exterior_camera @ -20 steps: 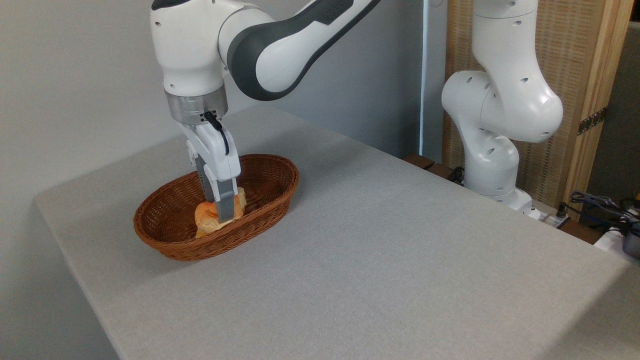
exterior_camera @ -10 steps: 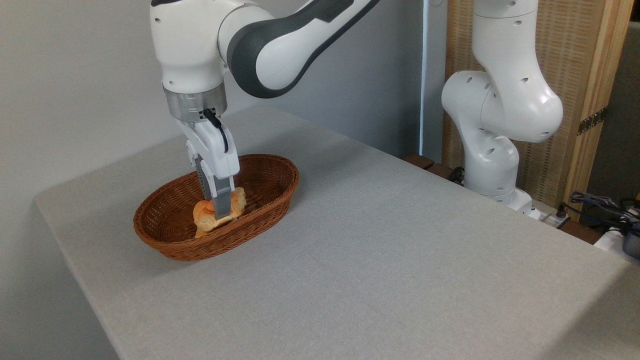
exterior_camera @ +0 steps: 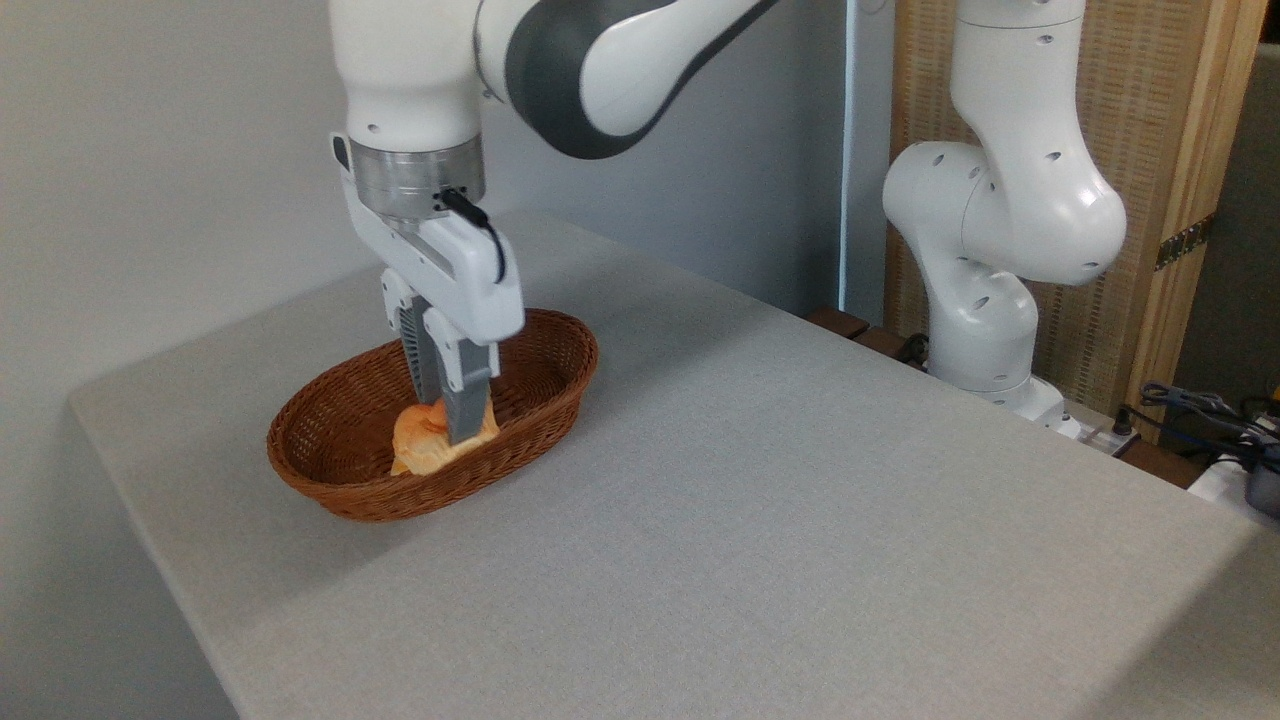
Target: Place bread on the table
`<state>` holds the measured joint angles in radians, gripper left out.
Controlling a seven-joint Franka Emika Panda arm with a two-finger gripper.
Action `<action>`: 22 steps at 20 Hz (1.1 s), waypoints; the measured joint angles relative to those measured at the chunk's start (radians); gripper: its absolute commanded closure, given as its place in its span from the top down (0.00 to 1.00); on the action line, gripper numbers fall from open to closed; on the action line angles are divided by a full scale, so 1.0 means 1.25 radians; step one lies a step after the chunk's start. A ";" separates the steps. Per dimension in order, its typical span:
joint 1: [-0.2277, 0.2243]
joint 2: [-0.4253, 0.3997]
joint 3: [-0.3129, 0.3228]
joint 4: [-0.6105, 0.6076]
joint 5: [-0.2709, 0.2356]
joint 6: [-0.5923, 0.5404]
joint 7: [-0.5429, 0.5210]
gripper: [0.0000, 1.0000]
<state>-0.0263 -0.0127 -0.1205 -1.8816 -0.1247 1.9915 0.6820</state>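
At the left of the table [exterior_camera: 760,520], a brown oval wicker basket [exterior_camera: 330,480] sits near the far corner. Inside it, toward the front wall, is the bread [exterior_camera: 425,448], a glossy orange-golden bun. The gripper [exterior_camera: 452,428] reaches straight down into the basket, and its 2 fingers [exterior_camera: 466,410] look clamped on the bun's top, 1 on either side.

The bun looks light and soft, so a firm squeeze would likely dent it. Its shiny crust may be a little slippery. Gripping across the lobed top, where the folds give the fingers purchase, seems the safest hold.

To the right of the basket, the grey cloth surface lies bare. Further right stands a second white robot arm.
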 measured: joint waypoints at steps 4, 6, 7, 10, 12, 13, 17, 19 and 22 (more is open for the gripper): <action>0.003 0.000 0.045 -0.001 0.000 -0.005 0.001 0.46; 0.003 0.003 0.057 -0.004 0.000 -0.013 0.003 0.72; 0.003 0.007 0.061 -0.006 0.000 -0.023 0.003 0.87; 0.004 0.020 0.064 -0.009 0.014 -0.042 0.003 0.89; 0.004 0.033 0.071 -0.010 0.035 -0.048 0.004 0.97; 0.005 0.039 0.074 -0.010 0.040 -0.049 0.004 1.00; 0.006 0.045 0.076 -0.010 0.043 -0.049 0.005 1.00; 0.006 0.045 0.076 -0.010 0.044 -0.050 0.005 1.00; 0.006 0.045 0.076 -0.010 0.047 -0.050 0.005 1.00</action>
<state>-0.0192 0.0431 -0.0254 -1.8939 -0.0663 1.9288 0.6885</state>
